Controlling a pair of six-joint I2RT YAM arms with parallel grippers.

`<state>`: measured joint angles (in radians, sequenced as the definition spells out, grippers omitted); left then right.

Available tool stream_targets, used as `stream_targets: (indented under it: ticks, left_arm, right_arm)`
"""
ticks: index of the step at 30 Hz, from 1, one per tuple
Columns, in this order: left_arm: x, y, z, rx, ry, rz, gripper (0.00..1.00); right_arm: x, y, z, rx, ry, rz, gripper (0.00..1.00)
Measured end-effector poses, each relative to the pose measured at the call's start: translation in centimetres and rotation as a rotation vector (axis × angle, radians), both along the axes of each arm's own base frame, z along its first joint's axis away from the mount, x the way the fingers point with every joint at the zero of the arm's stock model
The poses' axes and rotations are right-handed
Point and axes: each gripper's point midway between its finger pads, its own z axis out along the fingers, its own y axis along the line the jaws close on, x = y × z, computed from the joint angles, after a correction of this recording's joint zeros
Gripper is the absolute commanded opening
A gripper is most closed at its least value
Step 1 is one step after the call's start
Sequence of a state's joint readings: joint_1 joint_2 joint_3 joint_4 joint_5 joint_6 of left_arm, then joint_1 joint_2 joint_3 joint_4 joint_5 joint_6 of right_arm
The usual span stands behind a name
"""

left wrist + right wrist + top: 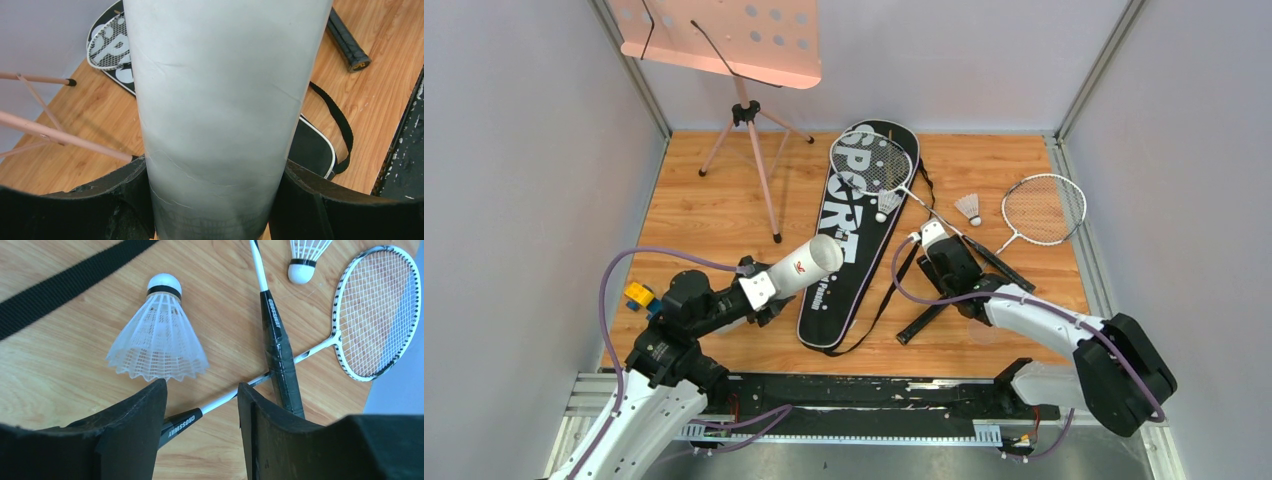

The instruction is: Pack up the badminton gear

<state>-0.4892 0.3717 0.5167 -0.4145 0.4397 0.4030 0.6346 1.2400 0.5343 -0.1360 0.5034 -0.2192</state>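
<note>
Packing is barely started, I think. Near the table's left edge, the left gripper pinches the tube; I cannot tell what is in it. The bag lies mid-table with one racket on top, not inside. Right of the bag, the right gripper has its jaws spread and holds nothing; a shuttlecock sits just in front. The other racket lies loose too.

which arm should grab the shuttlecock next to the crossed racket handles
Right. The right gripper is open and empty, and the shuttlecock lies just ahead of its fingertips. The left gripper is shut on the tube, so it has no free jaws.
</note>
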Motion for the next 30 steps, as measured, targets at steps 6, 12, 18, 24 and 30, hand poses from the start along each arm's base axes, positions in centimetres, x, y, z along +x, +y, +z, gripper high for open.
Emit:
stream_targets:
  ticks: [6, 12, 18, 24, 30]
  left_arm:
    - [0.1, 0.0, -0.1, 0.003, 0.006, 0.001, 0.64]
    - [0.1, 0.0, -0.3, 0.007, 0.013, 0.001, 0.64]
    - [0.2, 0.0, -0.4, 0.009, 0.015, 0.004, 0.64]
    - [0.2, 0.0, -0.4, 0.009, 0.015, 0.005, 0.64]
    - [0.2, 0.0, -0.4, 0.009, 0.015, 0.005, 0.64]
  right_arm:
    - [0.5, 0.9, 1.6, 0.04, -0.016, 0.013, 0.58]
    - [0.5, 1.2, 1.2, 0.033, -0.002, 0.027, 0.57]
    - [1.0, 1.4, -0.2, -0.013, 0.016, 0.052, 0.52]
    - [2.2, 2.1, 0.0, -0.019, -0.052, 0.086, 0.12]
    - [2.8, 2.9, 1.0, -0.024, -0.112, 0.109, 0.0]
